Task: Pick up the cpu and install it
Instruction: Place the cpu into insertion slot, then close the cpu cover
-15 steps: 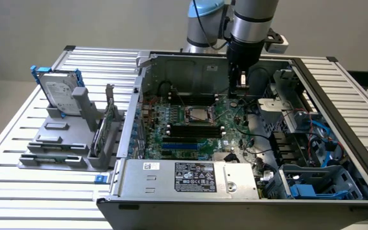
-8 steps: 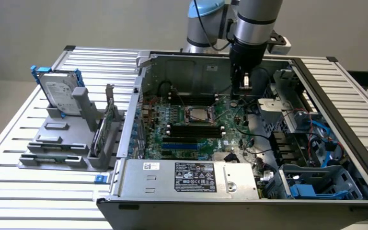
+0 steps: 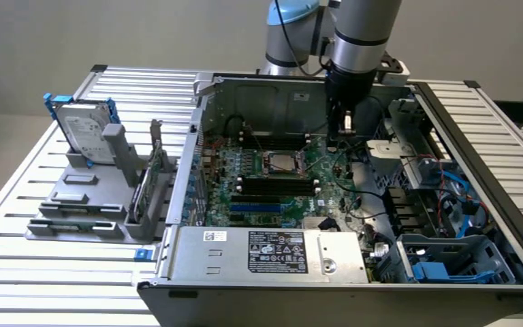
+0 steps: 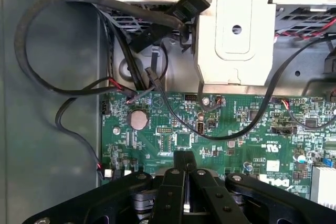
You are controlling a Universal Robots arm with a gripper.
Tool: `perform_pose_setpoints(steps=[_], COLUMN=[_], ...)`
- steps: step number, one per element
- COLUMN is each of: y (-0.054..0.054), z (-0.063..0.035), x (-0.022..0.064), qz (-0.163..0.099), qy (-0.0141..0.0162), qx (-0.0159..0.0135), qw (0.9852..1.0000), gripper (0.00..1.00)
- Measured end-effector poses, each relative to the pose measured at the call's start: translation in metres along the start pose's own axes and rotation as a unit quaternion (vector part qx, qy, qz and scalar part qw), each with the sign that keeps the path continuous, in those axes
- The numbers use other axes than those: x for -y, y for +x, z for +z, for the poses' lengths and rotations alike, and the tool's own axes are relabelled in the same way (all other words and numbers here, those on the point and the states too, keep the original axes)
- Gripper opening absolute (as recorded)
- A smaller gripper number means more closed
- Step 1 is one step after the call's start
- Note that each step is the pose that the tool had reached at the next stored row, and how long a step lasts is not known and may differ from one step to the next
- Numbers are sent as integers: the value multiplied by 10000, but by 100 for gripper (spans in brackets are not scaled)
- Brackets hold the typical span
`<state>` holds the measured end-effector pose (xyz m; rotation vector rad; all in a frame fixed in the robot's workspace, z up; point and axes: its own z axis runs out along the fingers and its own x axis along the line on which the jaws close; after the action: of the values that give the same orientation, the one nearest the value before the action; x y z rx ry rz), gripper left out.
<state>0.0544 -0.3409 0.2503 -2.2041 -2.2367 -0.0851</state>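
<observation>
One slatted metal worktop [image 3: 25, 225] carries everything. On it lies a computer case [image 3: 271, 102], open on its upper side, with a green board [image 3: 334, 199] on its floor. The robot arm [image 3: 363, 30] reaches down into the case from the far side. A silver power supply [image 3: 271, 253] with a black label fills the near end of the case. Beside the case, on the exterior view's left, a grey rack [image 3: 71, 228] stands on the worktop, and a hard drive [image 3: 84, 129] in a blue bracket stands upright at its far end. The tool [image 3: 345, 129] hangs low over the board near the case's back wall. In the wrist view its black fingers [image 4: 169, 198] are drawn together tip to tip, and nothing shows in their grip. The cpu [image 3: 280, 163], a small silver-grey square, lies flat in the socket frame in the middle of the board, near the tool on the exterior view's left and apart from it. A round coin battery [image 4: 138, 119] sits on the board ahead of the fingers, near loops of black cable [image 4: 31, 51].
</observation>
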Motion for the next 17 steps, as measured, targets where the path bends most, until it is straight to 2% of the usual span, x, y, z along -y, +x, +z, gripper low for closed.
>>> perform_pose_setpoints(steps=[1, 2, 3, 6, 8, 10, 17], y=[-1, -1, -1, -2, -3, -8, -30], z=[16, 24, 27, 27, 26, 25, 19], x=[1, 1, 1, 1, 11, 40, 179], qz=[-2, -3, -2, 4, 8, 9, 12], qy=[2, 17, 44, 189, 258, 292, 361], qx=[-1, -1, -1, -3, -4, -5, -6], qw=[10000, 10000, 10000, 9998, 9997, 9996, 9993], gripper=[11, 11, 11, 11, 11, 11, 11])
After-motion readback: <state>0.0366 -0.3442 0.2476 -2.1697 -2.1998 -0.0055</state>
